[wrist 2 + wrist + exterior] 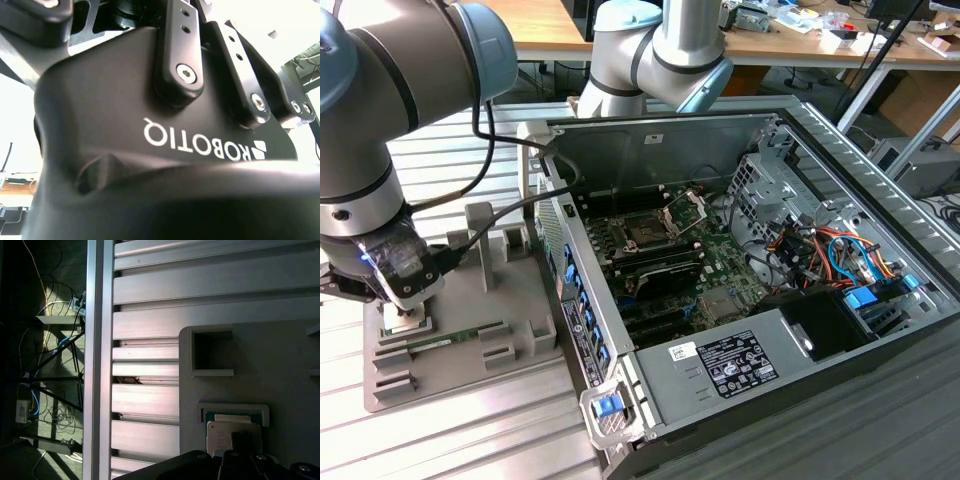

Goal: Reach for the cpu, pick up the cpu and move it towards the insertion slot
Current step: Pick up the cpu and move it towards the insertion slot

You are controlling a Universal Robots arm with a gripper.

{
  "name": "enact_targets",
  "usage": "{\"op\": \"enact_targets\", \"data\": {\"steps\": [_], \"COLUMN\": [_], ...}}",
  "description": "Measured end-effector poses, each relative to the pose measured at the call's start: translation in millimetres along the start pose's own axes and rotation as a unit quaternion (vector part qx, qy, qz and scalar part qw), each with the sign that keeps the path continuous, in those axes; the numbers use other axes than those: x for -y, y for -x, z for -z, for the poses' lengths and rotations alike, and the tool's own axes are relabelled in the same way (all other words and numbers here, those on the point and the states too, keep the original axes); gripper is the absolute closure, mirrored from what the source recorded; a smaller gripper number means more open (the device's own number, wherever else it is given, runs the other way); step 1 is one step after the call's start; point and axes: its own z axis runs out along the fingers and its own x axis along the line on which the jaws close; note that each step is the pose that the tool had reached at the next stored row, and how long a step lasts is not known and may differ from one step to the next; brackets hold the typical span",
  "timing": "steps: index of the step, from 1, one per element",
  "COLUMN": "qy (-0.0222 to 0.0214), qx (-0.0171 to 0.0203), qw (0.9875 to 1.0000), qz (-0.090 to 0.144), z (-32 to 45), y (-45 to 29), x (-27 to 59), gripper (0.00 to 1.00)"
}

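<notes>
Where the grey tray borders the slatted worktop, the cpu lies flat in a recess by the tray's edge. Gripper: low, directly over it; jaw state cannot be told. Insertion slot: well apart, inside the open computer case.

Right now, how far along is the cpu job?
Reach looks done: the gripper is down at the grey tray, right at the cpu. Grasp in hand; I cannot tell if it's gripped. Left: carrying it to the insertion slot, open in the case.
</notes>
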Motion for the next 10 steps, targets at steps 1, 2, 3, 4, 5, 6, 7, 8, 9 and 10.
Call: {"op": "enact_targets", "data": {"steps": [1, 2, 3, 4, 5, 6, 7, 8, 9, 10], "qy": [0.0000, -0.0001, -0.0001, 0.0000, 0.0000, -0.0001, 0.0000, 0.0000, -0.0001, -0.0001], "qx": [-0.0001, -0.0001, -0.0001, 0.0000, -0.0001, -0.0001, -0.0001, -0.0001, -0.0001, -0.0001], "qw": [1.0000, 1.0000, 1.0000, 1.0000, 1.0000, 1.0000, 1.0000, 1.0000, 1.0000, 1.0000], "qz": [0.000, 0.000, 0.000, 0.000, 0.000, 0.000, 0.000, 0.000, 0.000, 0.000], "z": [-0.2, -0.4, -0.6, -0.8, -0.9, -1.0, -1.1, -1.1, -1.1, -1.1], "y": [-0.5, -0.9, -1.3, -1.4, -1.5, -1.6, -1.6, -1.6, -1.6, -1.6], "x": [0.0, 0.0, 0.1, 0.1, 0.1, 0.1, 0.1, 0.1, 0.1, 0.1], "gripper": [0.89, 0.89, 0.89, 0.89, 0.89, 0.89, 0.89, 0.89, 0.89, 0.89]}}
